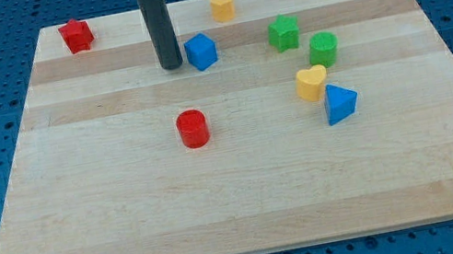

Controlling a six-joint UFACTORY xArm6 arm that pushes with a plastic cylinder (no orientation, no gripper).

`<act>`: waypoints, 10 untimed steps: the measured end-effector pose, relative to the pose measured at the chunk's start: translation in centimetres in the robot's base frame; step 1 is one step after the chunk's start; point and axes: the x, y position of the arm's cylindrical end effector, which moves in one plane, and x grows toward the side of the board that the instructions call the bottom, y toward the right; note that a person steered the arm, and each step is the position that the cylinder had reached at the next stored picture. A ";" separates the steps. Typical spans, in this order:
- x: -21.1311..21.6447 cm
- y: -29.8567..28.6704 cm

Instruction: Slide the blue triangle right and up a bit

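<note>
Our blue triangle sits at the view's right, just below and touching or nearly touching the yellow heart, with the green cylinder above that. From my tip it lies well apart — down and to the right. We have no pincer, only the upright rod, planted just left of the blue cube. To push right and up, we judge the tip must first reach the triangle's lower-left side — passing the red cylinder.
</note>
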 end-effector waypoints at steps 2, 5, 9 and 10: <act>8.8 3.2; 14.6 15.3; 13.5 22.7; 13.5 22.3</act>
